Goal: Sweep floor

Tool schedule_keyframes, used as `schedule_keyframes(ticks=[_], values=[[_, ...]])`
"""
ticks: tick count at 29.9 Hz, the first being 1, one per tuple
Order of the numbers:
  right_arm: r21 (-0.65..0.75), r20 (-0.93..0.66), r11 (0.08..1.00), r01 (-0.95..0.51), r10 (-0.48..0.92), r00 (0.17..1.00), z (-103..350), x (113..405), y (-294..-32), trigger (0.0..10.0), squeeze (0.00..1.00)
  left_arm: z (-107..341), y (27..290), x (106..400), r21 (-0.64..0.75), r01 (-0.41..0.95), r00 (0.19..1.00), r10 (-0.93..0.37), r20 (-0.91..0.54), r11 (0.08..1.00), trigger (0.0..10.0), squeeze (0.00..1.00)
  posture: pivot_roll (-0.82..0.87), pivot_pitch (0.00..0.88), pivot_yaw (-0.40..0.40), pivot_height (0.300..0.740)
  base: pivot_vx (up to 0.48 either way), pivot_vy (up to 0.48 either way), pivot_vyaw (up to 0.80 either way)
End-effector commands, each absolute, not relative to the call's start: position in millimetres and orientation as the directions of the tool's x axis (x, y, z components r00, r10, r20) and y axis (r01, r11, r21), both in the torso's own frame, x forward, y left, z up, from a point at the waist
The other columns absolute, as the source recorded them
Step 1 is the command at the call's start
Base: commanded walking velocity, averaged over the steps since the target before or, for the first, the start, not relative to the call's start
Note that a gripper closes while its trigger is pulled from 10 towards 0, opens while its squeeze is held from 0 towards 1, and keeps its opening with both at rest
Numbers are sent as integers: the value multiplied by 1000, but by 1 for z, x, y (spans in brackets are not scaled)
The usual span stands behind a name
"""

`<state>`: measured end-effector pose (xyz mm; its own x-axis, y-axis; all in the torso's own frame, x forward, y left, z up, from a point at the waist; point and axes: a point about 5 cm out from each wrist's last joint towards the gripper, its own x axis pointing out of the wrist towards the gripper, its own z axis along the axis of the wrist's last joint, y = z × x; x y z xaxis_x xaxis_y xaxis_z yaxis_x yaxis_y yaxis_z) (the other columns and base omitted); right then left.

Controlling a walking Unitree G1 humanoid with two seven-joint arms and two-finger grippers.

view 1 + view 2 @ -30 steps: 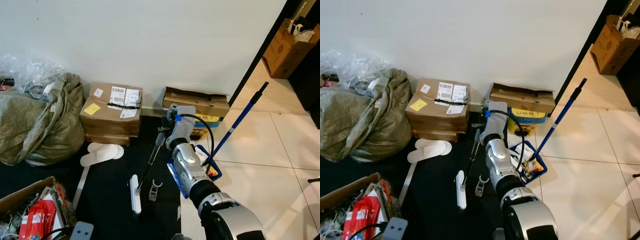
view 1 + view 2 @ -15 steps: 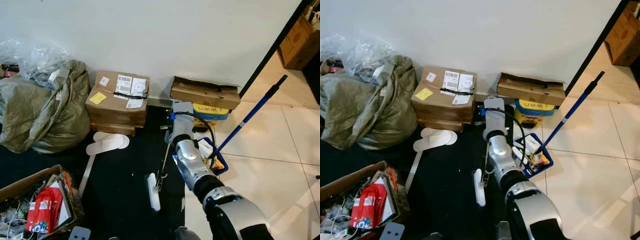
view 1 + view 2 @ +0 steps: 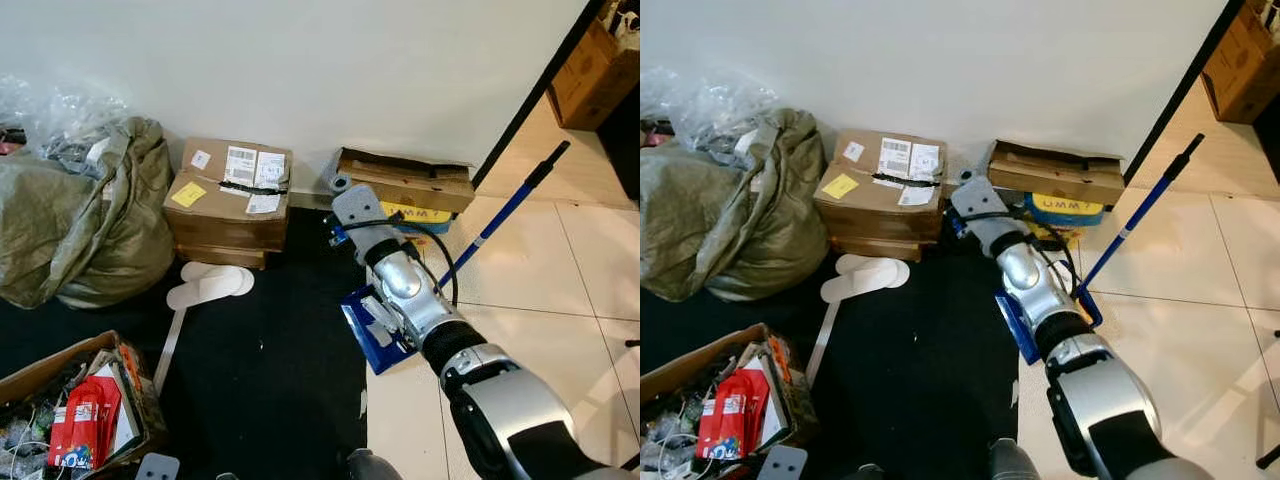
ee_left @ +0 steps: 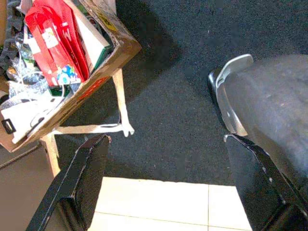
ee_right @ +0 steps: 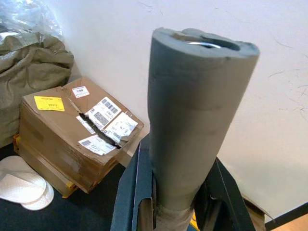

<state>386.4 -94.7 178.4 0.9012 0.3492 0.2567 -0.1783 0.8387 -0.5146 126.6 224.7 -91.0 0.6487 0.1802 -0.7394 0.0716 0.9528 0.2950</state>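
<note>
My right gripper (image 5: 179, 195) is shut on a grey foam-covered broom handle (image 5: 192, 115), which stands up between its two fingers. In the eye views the right arm (image 3: 410, 295) reaches forward over the edge of the black mat (image 3: 270, 370), and the foam tip (image 3: 338, 185) pokes out near the wall. The broom's lower end is hidden by the arm. A blue dustpan (image 3: 368, 335) lies under the arm on the mat's edge, its long blue pole (image 3: 500, 215) leaning up to the right. My left gripper (image 4: 168, 192) hangs open low over the mat.
Taped cardboard boxes (image 3: 228, 200) and a flat box (image 3: 405, 185) stand against the wall. White slippers (image 3: 210, 285) and a pale stick (image 3: 168, 345) lie on the mat. A green sack (image 3: 80, 230) is at left, an open box of packets (image 3: 70, 410) near left. White tiles (image 3: 560, 290) extend right.
My right arm has swung right and forward with the handle. The white broom head on the mat has gone from sight. The camera shifted slightly too.
</note>
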Motion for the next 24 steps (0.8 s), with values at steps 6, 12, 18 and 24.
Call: schedule_keyframes(ticks=[6, 12, 18, 24], values=[[-478, 296, 859, -184, 355, 887, 187, 387, -95, 10000, 0, -97, 218, 116, 274, 99, 605, 161, -780, 957, 10000, 0, -57, 234, -27, 740, 0, 0, 0], [-499, 289, 847, -183, 362, 886, 187, 388, -96, 10000, 0, -94, 218, 128, 279, 96, 617, 163, -770, 955, 10000, 0, -60, 186, -25, 740, 0, 0, 0], [-528, 341, 834, -162, 383, 858, 206, 391, -93, 10000, 0, -92, 213, 140, 274, 104, 632, 149, -761, 956, 10000, 0, -75, 137, -14, 740, 0, 0, 0], [-458, 328, 863, -214, 388, 861, 212, 393, -91, 10000, 0, -92, 209, 144, 266, 109, 625, 142, -767, 958, 10000, 0, -86, 100, -10, 740, 0, 0, 0]])
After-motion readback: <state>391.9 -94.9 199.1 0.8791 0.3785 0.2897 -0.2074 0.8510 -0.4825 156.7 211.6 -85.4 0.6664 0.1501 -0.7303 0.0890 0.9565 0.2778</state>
